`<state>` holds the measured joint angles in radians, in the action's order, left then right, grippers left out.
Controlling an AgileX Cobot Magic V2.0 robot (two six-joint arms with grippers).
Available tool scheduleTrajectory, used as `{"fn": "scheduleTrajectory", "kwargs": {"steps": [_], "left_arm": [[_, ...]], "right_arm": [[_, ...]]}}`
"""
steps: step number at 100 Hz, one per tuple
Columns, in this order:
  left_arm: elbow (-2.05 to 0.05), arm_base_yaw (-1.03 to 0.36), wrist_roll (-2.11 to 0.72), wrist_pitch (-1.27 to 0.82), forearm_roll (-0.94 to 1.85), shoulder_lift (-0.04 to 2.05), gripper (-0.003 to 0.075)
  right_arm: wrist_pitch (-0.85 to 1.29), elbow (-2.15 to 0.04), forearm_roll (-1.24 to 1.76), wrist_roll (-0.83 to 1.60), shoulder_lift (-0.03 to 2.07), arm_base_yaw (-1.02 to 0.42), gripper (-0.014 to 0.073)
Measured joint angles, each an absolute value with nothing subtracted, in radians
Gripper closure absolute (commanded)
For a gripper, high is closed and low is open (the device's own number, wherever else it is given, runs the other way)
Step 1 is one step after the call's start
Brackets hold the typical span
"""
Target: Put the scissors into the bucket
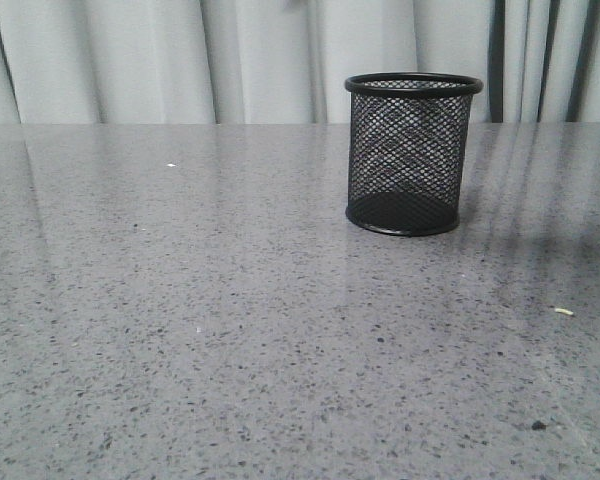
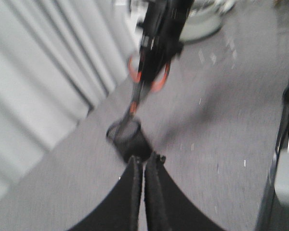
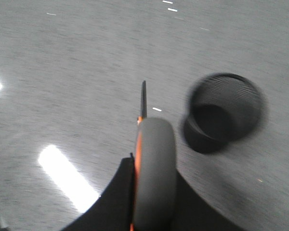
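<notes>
The bucket (image 1: 410, 155), a black wire-mesh cup, stands upright on the grey table right of centre; it looks empty. No gripper shows in the front view. In the right wrist view my right gripper (image 3: 154, 166) is shut on the scissors (image 3: 154, 178) by their grey and orange handle. The slim blade points down at the table, just beside the bucket's open mouth (image 3: 224, 113). In the blurred left wrist view the scissors (image 2: 147, 77) hang blade down over the bucket (image 2: 127, 139). My left gripper (image 2: 144, 161) is shut and empty, well away from the bucket.
The speckled grey table (image 1: 180, 330) runs to a pale curtain (image 1: 180, 60) at the back. A small white scrap (image 1: 564, 312) lies at the front right. A pale round base (image 2: 202, 24) and grey equipment (image 2: 286, 168) stand off the table's sides.
</notes>
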<state>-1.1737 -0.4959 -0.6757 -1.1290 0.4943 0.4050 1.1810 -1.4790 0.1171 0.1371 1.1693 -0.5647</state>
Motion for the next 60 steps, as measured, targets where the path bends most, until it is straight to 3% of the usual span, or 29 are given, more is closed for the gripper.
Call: {"fn": "scheduleTrajectory", "kwargs": {"steps": [32, 60], "left_arm": [[-1.045, -0.454, -0.449, -1.199, 0.318, 0.094, 0.0740], [-0.967, -0.360, -0.441, -1.217, 0.344, 0.032, 0.0740]], "right_arm": [[1.236, -1.509, 0.000, 0.133, 1.302, -0.460, 0.0658], [1.161, -1.567, -0.036, 0.131, 1.476, -0.460, 0.0657]]}}
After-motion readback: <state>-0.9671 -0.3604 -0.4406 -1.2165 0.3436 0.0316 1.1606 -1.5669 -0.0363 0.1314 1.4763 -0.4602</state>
